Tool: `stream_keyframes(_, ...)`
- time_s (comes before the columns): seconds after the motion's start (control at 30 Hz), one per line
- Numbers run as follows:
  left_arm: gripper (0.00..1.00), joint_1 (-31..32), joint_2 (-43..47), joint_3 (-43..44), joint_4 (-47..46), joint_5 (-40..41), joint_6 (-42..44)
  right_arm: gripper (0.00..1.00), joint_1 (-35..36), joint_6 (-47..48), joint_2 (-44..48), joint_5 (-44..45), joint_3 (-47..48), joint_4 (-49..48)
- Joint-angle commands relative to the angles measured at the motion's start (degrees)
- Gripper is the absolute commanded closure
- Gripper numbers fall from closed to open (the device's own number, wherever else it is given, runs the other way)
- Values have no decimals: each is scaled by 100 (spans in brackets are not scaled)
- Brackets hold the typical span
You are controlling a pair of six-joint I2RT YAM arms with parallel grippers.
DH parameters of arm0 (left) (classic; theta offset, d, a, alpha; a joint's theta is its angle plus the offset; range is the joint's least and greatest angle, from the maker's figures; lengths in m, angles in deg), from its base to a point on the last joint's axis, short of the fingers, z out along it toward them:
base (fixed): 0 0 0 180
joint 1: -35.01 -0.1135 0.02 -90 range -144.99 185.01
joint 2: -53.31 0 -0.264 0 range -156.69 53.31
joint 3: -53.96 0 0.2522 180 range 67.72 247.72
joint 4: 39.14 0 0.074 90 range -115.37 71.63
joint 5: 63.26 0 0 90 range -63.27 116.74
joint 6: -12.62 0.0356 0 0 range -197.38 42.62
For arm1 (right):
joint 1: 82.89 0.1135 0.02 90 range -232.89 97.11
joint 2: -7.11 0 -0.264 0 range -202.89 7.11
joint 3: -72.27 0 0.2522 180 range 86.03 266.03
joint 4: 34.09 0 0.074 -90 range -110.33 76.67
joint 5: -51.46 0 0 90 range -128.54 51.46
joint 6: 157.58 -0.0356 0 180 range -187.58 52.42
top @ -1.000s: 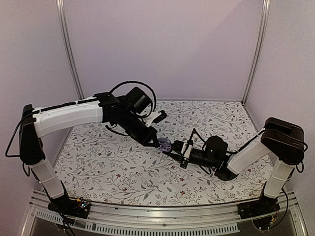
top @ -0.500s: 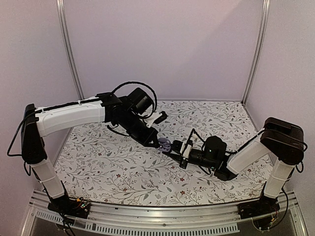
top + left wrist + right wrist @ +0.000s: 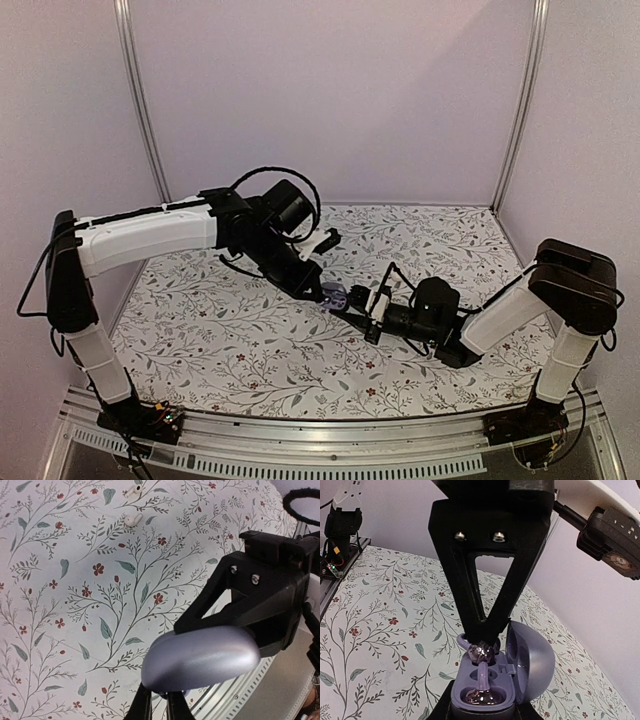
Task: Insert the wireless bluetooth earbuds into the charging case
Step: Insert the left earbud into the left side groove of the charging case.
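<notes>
Mid-frame, the left gripper [image 3: 321, 291] is pinching an earbud [image 3: 480, 653] over the open charging case [image 3: 487, 694] the right gripper [image 3: 341, 307] is clamping, far from the edges of the table [image 3: 200, 330].

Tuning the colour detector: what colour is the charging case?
Glossy lavender-purple charging case; clearest in the right wrist view.

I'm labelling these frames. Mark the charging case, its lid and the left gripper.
charging case [image 3: 482, 700], right wrist view, front of base.
lid [image 3: 200, 657], left wrist view, middle of dome.
left gripper [image 3: 481, 642], right wrist view, between its fingertips.
</notes>
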Motion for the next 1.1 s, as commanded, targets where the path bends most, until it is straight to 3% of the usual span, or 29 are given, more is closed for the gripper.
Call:
stream_keyframes(0.0,96,141,-160,121,239,55,-56,100,40,-109,1,72,201,-492)
stream_keyframes(0.4,85,129,-94,283,250,213,-139,100,35,-154,6,-3,167,-501)
stream_keyframes(1.07,77,42,116,394,318,353,-102,100,45,-250,-29,-105,159,-483)
